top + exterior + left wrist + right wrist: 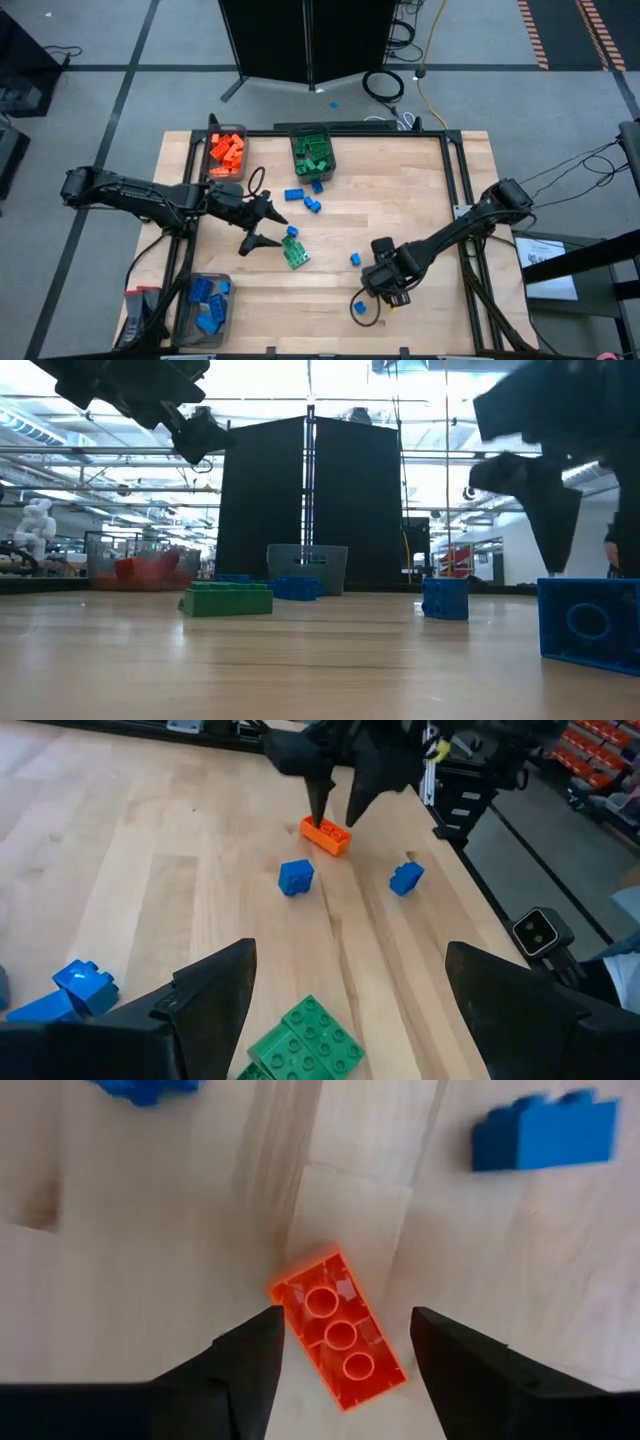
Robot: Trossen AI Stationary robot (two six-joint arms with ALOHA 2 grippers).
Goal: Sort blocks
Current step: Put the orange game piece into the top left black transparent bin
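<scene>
orange block [338,1332]: underside up, long axis diagonal across gap | right hand [345,1355]: spread, straddling it | left hand [350,1010]: spread

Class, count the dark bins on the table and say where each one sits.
3: the orange-brick bin at the far left corner, the green-brick bin beside it, and the blue-brick bin at the near left corner.

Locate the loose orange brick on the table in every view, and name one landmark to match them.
High view: hidden beneath the right pincer.
Low view: not visible.
Left wrist view: the orange brick lies far ahead, under the right pincer's tips.
Right wrist view: in the centre, underside up, between the open fingers, untouched.
Shared landmark: the right pincer, standing over the brick.
</scene>
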